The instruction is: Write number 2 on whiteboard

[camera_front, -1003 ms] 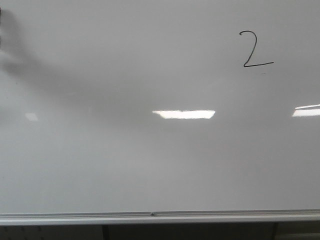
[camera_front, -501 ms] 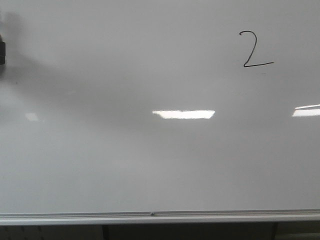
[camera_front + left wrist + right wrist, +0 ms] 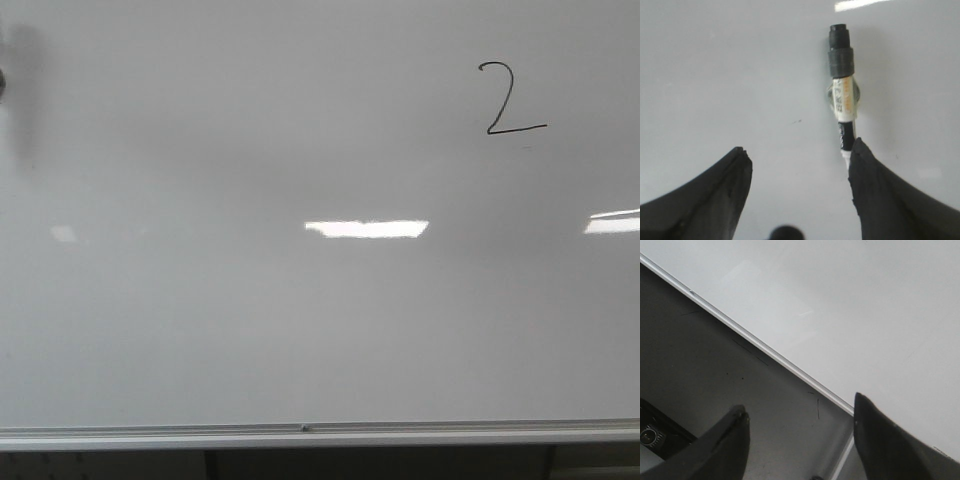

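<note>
Clearly, the number 2 (image 3: 512,98) is seen drawn in thin black line toward the upper right of the whiteboard (image 3: 300,330), well above the silver frame edge along the bottom. Bright reflections are spread across the middle of the glossy surface. The left tool (image 3: 797,160) is held with its fingers spread apart over the board; a marker (image 3: 842,95) is lying flat on the board, its end touching one finger, yet it is not clamped. The right tool (image 3: 800,415) is likewise held open, over the board's framed edge and the dark desk (image 3: 700,365) beside it.
</note>
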Robot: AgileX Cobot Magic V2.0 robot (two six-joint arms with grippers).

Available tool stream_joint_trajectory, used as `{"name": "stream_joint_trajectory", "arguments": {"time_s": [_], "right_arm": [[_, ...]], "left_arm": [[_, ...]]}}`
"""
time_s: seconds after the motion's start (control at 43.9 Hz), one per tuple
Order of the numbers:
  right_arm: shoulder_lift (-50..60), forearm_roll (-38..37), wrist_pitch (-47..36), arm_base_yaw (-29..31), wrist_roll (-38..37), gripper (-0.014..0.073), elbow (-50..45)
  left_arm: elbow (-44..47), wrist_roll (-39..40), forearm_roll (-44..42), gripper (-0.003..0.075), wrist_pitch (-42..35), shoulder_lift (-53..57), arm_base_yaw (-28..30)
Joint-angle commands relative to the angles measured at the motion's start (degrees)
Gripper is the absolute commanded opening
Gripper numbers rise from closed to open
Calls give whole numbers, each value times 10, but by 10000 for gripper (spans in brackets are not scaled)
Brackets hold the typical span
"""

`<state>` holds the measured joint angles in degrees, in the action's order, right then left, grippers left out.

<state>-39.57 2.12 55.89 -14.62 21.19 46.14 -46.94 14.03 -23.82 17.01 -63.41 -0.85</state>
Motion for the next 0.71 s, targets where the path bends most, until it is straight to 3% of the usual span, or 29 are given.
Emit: {"name": "stream_joint_trajectory", "arguments": {"time_s": [0.0,0.137,0.273,0.501,0.684], "right_arm": [[2,3,-33,-1,-27,478,16],[2,3,-26,-1,-104,478,19],[5,3,-2,-1,-153,478,26],[59,3,0,-1,-188,472,25],[121,3,0,-1,-192,409,24]], "left_arm": [[-55,-1,3,423,110,52,-37],[-94,-17,53,422,241,85,-111],[-108,-17,83,421,320,108,-181],[-103,-17,109,420,358,163,-262],[-80,-17,121,420,357,205,-294]]}}
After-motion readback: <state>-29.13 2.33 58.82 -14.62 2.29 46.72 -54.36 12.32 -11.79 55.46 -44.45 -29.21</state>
